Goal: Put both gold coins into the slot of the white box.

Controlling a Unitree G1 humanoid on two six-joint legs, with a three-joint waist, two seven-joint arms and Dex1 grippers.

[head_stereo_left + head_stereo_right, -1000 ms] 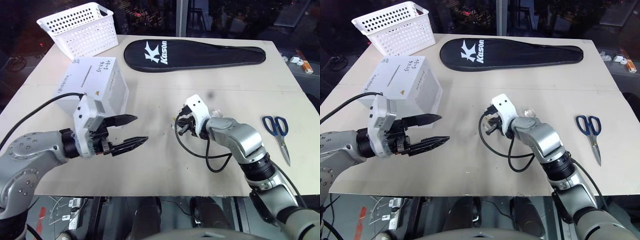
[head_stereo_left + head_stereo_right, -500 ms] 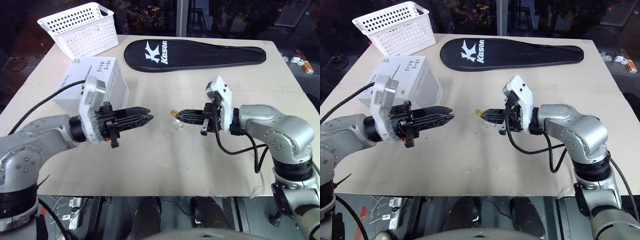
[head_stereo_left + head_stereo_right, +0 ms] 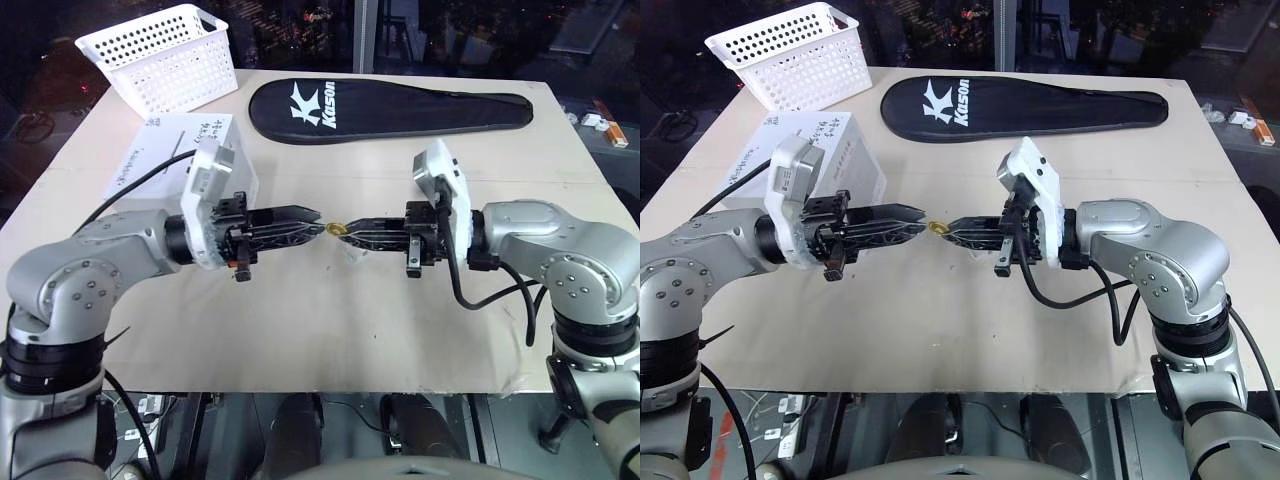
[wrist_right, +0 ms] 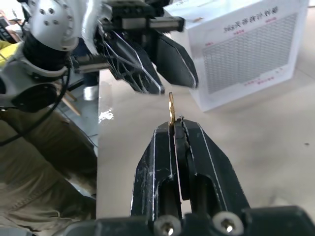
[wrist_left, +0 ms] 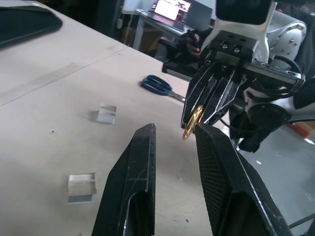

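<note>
White box (image 3: 175, 160) sits far left, then just right of it the left gripper (image 3: 318, 217) with fingers slightly apart around nothing, tip-to-tip with the right gripper (image 3: 352, 235) pinching a gold coin (image 3: 337, 228) above the table (image 3: 300, 320).

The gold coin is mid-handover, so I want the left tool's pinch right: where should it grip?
Probably the free half of the gold coin, protruding edge-up beyond the right tool. The left tool should come head-on, one finger on each flat face.
</note>
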